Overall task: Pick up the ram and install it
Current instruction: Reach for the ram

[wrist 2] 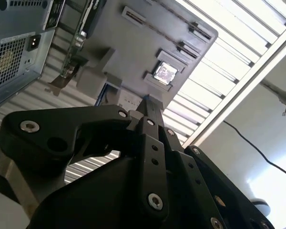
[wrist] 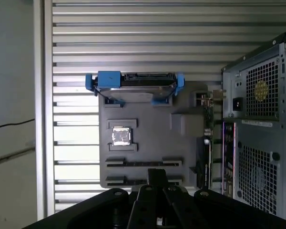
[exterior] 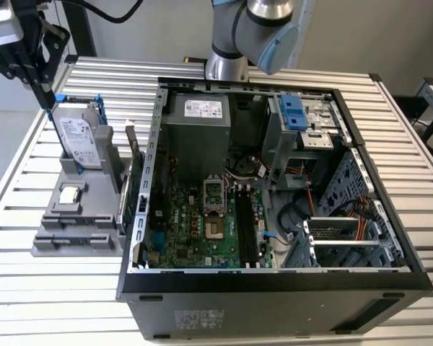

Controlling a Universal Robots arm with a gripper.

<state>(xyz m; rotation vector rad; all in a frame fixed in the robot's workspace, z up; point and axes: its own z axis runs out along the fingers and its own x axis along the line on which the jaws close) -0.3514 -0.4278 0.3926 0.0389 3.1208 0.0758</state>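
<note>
My black gripper (exterior: 47, 97) hangs at the exterior view's far left, above the grey parts holder (exterior: 54, 241) and close to the top of the upright silver hard drive (exterior: 78, 140). In both wrist views its fingertips (wrist 2: 147, 102) (wrist: 157, 175) stand pressed together, shut, with nothing showing between them. The ram stands in the holder's long narrow slots. The holder's long narrow slots (wrist: 143, 163) lie just beyond the fingertips in the first wrist view. The black motherboard slots (exterior: 247, 227) run lengthwise inside the open computer case (exterior: 274, 285), well off to the gripper's right in the exterior view.
The grey holder also carries a small square processor chip (wrist: 120, 136) and a green expansion card (exterior: 132, 184) beside the case wall. The case stands on a slatted metal table (exterior: 29, 295). The arm's base (exterior: 227, 65) rises behind the case. A power supply (exterior: 195, 126) fills the case's back corner.
</note>
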